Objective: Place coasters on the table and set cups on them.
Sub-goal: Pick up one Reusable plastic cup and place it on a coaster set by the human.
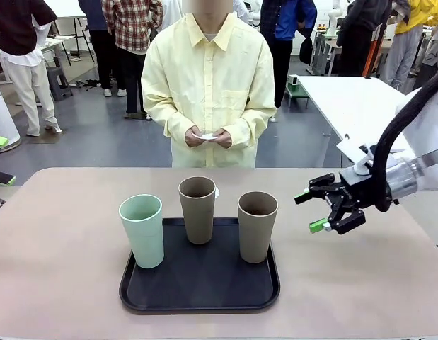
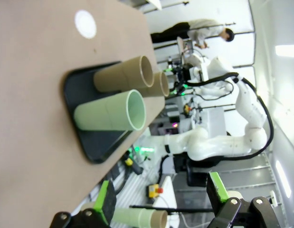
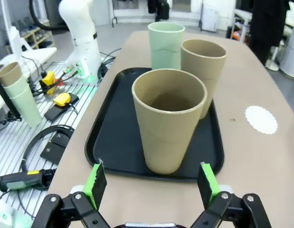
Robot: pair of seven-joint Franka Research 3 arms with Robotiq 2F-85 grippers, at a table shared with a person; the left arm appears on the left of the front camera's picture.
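Three cups stand on a black tray (image 1: 204, 294): a mint green cup (image 1: 142, 230) at the left, a taupe cup (image 1: 197, 210) at the back middle, and a taupe cup (image 1: 257, 226) at the right. One white coaster (image 3: 260, 118) lies on the beige table (image 1: 63, 248) beyond the tray, also seen as a coaster (image 2: 85, 23). A person at the far side holds more white coasters (image 1: 206, 136) in both hands. My right gripper (image 1: 310, 211) hovers open right of the tray, and the right gripper (image 3: 151, 185) faces the near taupe cup (image 3: 168, 118). My left gripper (image 2: 160, 199) is open and off the table's edge.
A white table (image 1: 353, 99) stands at the back right, with several people farther off. Spare stacked cups (image 3: 16, 95) and cables lie on a side surface off the table's near edge. Bare tabletop surrounds the tray.
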